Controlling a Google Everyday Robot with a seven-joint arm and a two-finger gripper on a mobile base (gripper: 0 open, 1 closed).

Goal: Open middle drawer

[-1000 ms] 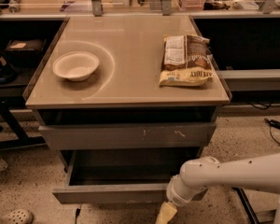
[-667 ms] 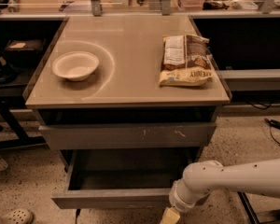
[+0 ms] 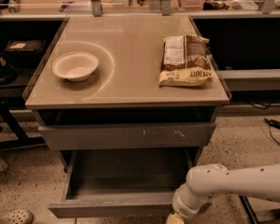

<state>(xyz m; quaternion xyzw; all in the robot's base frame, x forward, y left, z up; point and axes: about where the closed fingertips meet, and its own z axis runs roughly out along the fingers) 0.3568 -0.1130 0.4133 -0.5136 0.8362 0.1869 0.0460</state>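
middle drawer (image 3: 109, 209): lower centre of frame, stood well out, grey tray exposed. gripper (image 3: 175, 218): bottom edge, right of centre, at the drawer front; its state could not be told. handling: a straight, level outward pull seemed best, without sideways skew

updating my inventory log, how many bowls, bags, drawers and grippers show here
bowl: 1
snack bag: 1
drawers: 2, scratched top drawer and open middle drawer
gripper: 1, low at middle drawer's front right
total: 5
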